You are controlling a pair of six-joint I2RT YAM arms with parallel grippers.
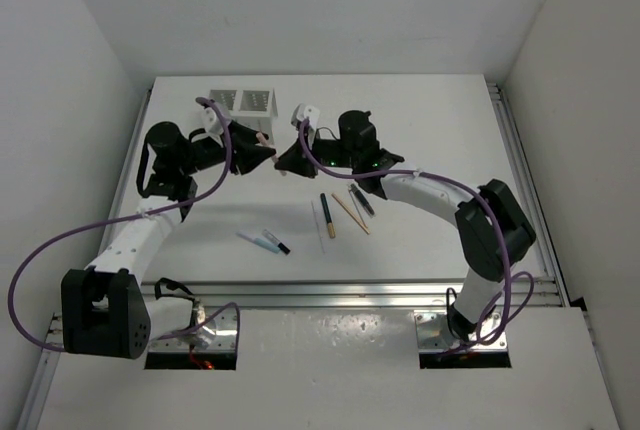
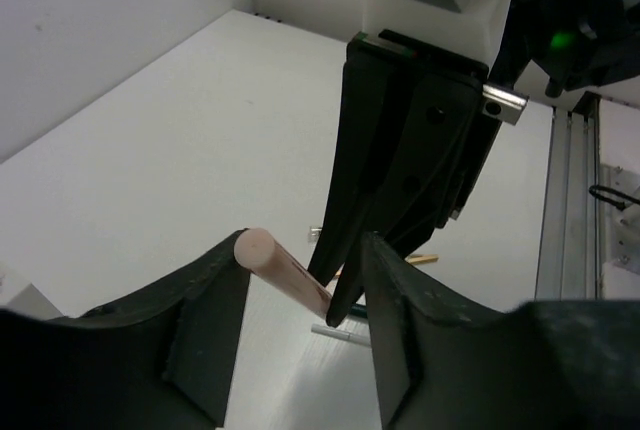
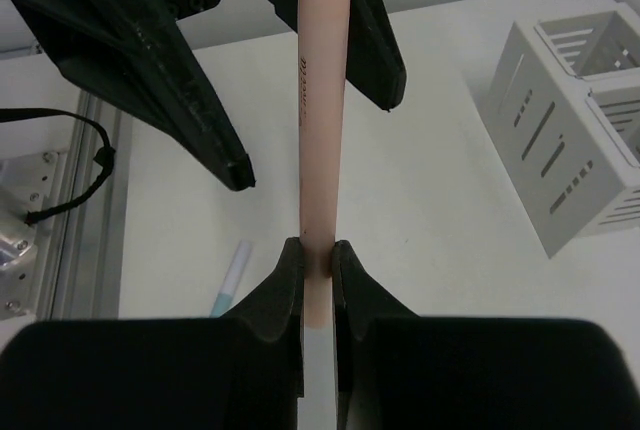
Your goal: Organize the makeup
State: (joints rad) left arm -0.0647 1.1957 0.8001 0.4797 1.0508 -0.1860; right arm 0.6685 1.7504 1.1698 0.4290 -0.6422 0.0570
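Note:
My right gripper (image 3: pixel 318 250) is shut on the pink makeup stick (image 3: pixel 322 110) near one end and holds it in the air. In the left wrist view the pink stick (image 2: pixel 285 265) pokes between my left gripper's (image 2: pixel 300 290) open jaws, its free end at the left finger. From above, the two grippers, left (image 1: pixel 268 153) and right (image 1: pixel 283 162), meet tip to tip just in front of the white slotted box (image 1: pixel 242 102). The other makeup lies on the table: a pale blue stick (image 1: pixel 256 240), a black one (image 1: pixel 277 241), a thin white one (image 1: pixel 318 222), a dark gold-ended one (image 1: pixel 327 215), a tan one (image 1: pixel 350 213), and black ones (image 1: pixel 361 200).
The white slotted box also shows at the right of the right wrist view (image 3: pixel 570 140). A metal rail (image 1: pixel 350 290) runs along the table's near edge. White walls close in the table at the back and both sides.

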